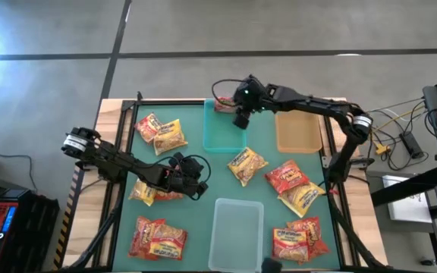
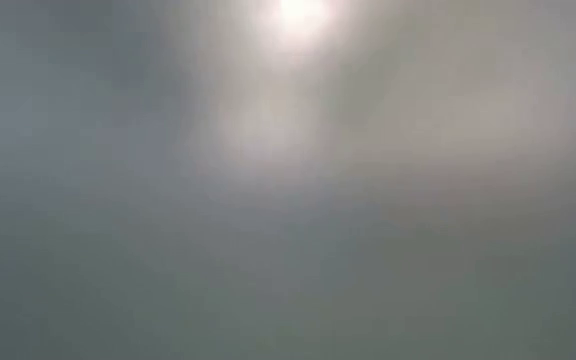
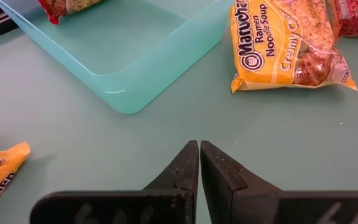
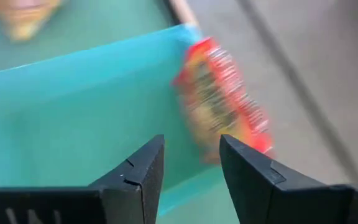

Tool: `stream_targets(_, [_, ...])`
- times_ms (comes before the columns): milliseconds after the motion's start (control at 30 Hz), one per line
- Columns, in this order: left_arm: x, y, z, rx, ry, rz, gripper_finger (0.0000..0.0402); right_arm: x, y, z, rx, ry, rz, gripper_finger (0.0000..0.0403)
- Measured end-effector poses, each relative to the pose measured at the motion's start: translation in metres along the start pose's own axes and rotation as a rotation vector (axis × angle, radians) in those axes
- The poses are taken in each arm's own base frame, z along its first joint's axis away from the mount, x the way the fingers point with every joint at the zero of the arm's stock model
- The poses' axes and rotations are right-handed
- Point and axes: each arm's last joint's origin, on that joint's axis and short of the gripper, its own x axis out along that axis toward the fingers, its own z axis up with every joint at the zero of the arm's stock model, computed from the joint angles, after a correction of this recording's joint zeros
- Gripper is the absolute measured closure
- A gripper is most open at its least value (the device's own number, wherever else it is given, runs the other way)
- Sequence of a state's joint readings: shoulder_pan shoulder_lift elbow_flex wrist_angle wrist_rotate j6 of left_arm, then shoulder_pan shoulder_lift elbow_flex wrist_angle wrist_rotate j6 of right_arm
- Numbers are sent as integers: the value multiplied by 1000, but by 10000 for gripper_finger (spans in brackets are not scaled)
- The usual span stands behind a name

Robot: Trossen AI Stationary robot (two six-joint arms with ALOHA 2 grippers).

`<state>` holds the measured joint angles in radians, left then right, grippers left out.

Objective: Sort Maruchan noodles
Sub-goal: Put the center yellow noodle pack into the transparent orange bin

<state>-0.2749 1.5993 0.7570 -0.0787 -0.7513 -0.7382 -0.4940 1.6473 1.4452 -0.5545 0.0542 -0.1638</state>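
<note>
R gripper (image 1: 241, 119) hangs over the far end of the teal bin (image 1: 224, 140), at the far edge of the green mat (image 1: 203, 193). Its fingers (image 4: 138, 171) stand apart w/ a clear gap and nothing between them. A red ramen packet (image 4: 225, 102) lies tilted against the bin's far wall, just ahead of the fingertips, not in the grip; from above only a bit of it shows at the bin's far corner, by the gripper. L gripper (image 1: 196, 186) sits low over the mat's middle-left, jaws pressed together, tips touching, holding nothing; wrist cam shows the fingers (image 3: 185, 171) closed w/ bare mat under them, and the teal bin corner ahead. Yellow Maruchan Creamy Chicken packet (image 3: 288, 43) lies flat on the mat just beside the bin, same one as mid-mat from above (image 1: 246, 165). Other Maruchan packets scattered on the mat: a pair far-left (image 1: 160, 133), two under the L arm (image 1: 144, 192), two near-left (image 1: 156, 239), a red and a yellow at right (image 1: 293, 184), a few near-right (image 1: 298, 239). Tan bin (image 1: 297, 130) far-right, clear bin (image 1: 237, 225) near-centre. Low cam gives only grey haze.
</note>
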Motion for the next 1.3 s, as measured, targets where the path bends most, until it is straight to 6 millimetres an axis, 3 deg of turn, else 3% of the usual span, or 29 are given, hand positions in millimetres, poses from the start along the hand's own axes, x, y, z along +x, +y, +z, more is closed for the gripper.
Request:
stream_targets(200, [0, 0, 0, -4, -3, -3, 402, -18, 40, -19, 19, 26, 92, 274])
stream_targets(400, [0, -1, 1, 26, -14, 0, 402, -25, 84, -51, 2, 107, 173, 275])
stream_targets(600, [0, -4, 3, -25, -23, -34, 402, -27, 113, -86, -196, 204, 236, 279])
stream_targets(733, [0, -10, 2, -141, 17, -122, 402, -27, 119, -102, -263, 256, 253, 280])
stream_targets(933, [5, -20, -3, -166, 0, -181, 402, -13, 120, -120, -226, 336, 219, 280])
stream_targets(1300, [5, -26, 4, -158, -59, -227, 402, -7, 125, -132, -88, 400, 244, 293])
